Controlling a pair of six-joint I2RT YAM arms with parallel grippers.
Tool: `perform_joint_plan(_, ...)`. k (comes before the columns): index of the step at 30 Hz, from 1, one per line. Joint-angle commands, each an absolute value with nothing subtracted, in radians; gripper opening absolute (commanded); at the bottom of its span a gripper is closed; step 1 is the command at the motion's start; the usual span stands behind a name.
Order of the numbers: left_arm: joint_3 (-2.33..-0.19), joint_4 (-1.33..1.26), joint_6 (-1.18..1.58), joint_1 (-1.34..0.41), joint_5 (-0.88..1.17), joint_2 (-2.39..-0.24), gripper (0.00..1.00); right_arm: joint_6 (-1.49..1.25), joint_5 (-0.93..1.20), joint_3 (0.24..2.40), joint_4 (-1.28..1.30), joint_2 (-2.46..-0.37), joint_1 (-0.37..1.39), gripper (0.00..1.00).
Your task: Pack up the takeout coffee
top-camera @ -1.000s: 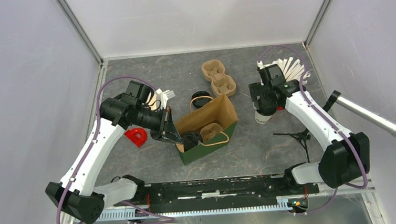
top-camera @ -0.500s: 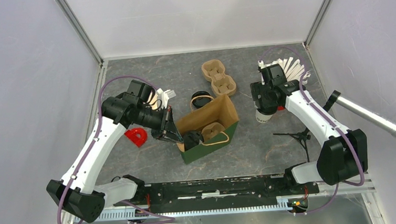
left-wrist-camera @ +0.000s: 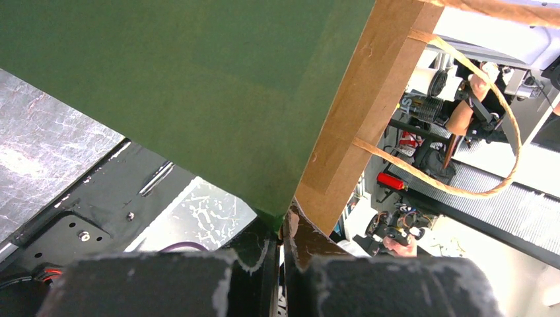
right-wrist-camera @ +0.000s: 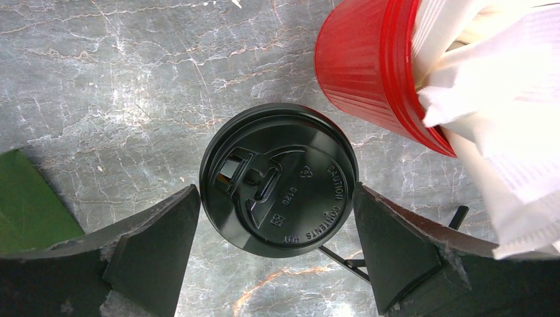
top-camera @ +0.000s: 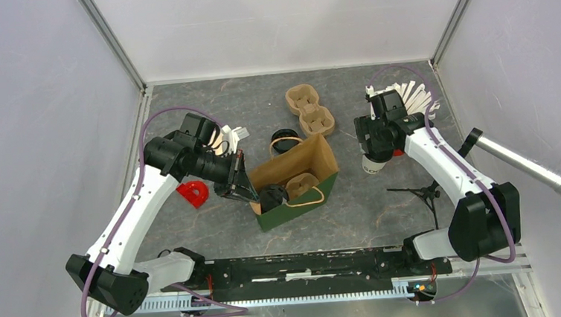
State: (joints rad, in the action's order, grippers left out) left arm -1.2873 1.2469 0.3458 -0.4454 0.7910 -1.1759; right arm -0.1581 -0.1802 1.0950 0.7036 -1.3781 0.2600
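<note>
The takeout coffee (top-camera: 371, 165), a white cup with a round black lid (right-wrist-camera: 279, 179), stands upright on the table right of the paper bag (top-camera: 297, 178). My right gripper (right-wrist-camera: 277, 198) is open just above it, one finger (right-wrist-camera: 155, 238) on each side of the lid, not touching. In the top view the right gripper (top-camera: 374, 146) hides most of the cup. My left gripper (top-camera: 244, 187) is shut on the bag's left rim. The left wrist view shows the green bag wall (left-wrist-camera: 198, 86) pinched at the gripper (left-wrist-camera: 284, 228). The bag lies open, with a brown cup carrier (top-camera: 299, 185) inside.
A red cup of white straws (right-wrist-camera: 370, 66) stands right against the coffee. A second cup carrier (top-camera: 309, 112) and a black-lidded cup (top-camera: 284, 139) sit behind the bag. A red object (top-camera: 193, 194) lies at the left. A microphone (top-camera: 532, 167) juts in at the right.
My right gripper has shifted slightly over the coffee. My left gripper keeps its hold on the bag rim without moving.
</note>
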Motion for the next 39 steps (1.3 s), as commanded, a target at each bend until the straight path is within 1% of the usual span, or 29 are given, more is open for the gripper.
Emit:
perform_joint_plan(1, -1.323, 1.234, 0.281, -0.449, 0.807, -1.167, 0.08, -0.155, -0.143, 1.091, 0.701, -1.391, 0.253, 0.92)
perform_joint_plan(7, -1.329, 1.233, 0.278, -0.449, 0.806, -1.172, 0.08, -0.146, -0.139, 1.114, 0.712, -1.392, 0.245, 0.94)
perform_joint_plan(19, -1.337, 1.233, 0.277, -0.449, 0.805, -1.18, 0.08, -0.122, -0.121, 1.232, 0.77, -1.407, 0.229, 0.95)
perform_joint_plan(24, -1.339, 1.235, 0.276, -0.449, 0.805, -1.181, 0.08, -0.109, -0.123, 1.222, 0.769, -1.42, 0.219, 0.95)
perform_joint_plan(31, -1.333, 1.24, 0.276, -0.448, 0.804, -1.175, 0.08, -0.099, -0.094, 1.199, 0.768, -1.431, 0.21, 0.9)
perform_joint_plan(36, -1.338, 1.24, 0.275, -0.448, 0.805, -1.178, 0.08, -0.097, -0.076, 1.187, 0.767, -1.433, 0.206, 0.9)
perform_joint_plan(39, -1.338, 1.24, 0.276, -0.448, 0.804, -1.179, 0.08, -0.097, -0.078, 1.182, 0.773, -1.434, 0.206, 0.92)
